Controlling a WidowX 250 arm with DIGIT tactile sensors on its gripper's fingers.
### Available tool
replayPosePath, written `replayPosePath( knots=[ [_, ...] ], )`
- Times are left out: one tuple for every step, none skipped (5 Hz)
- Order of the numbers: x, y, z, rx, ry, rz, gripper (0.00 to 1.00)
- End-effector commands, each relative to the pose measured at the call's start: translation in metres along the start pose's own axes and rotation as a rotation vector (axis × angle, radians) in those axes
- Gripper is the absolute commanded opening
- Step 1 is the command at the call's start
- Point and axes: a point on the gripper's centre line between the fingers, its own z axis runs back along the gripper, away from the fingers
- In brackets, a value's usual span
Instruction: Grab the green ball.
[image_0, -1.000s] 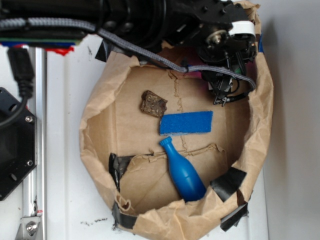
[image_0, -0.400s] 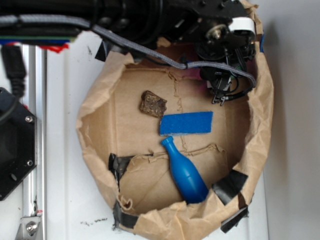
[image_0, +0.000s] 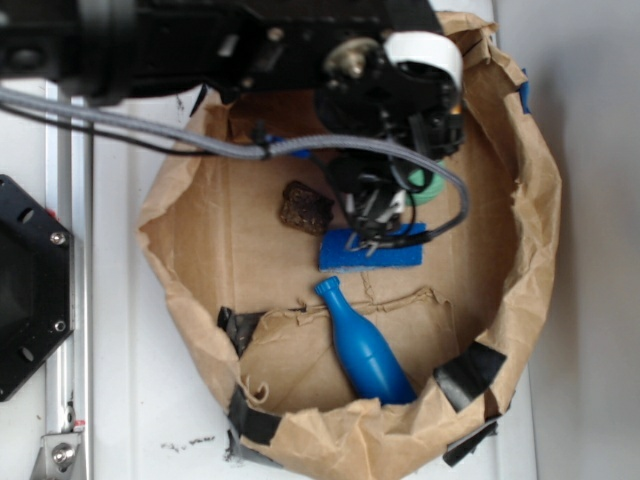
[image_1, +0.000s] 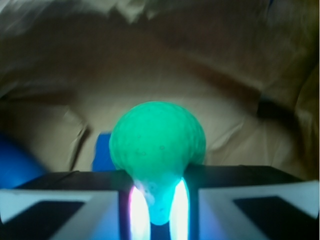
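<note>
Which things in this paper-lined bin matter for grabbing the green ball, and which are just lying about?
Part of the job:
- green ball, squeezed between the fingers
- gripper, closed on it

Just lying about:
- blue bottle, on its side
- blue sponge
- brown chunk
- paper bin holding everything

No text, label, brand, number or sign can be read in either view.
</note>
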Motion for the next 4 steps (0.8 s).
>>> replayPosePath(
  knots=[
    [-0.015, -0.028, 0.052, -0.046, 0.097, 0.057, 0.00],
    [-0.021, -0.035, 0.061, -0.021, 0.135, 0.066, 0.00],
    [-0.020, -0.037, 0.067, -0.016, 0.119, 0.072, 0.00],
    [-0.017, -0.037, 0.065, -0.015, 0.111, 0.078, 0.00]
  ],
)
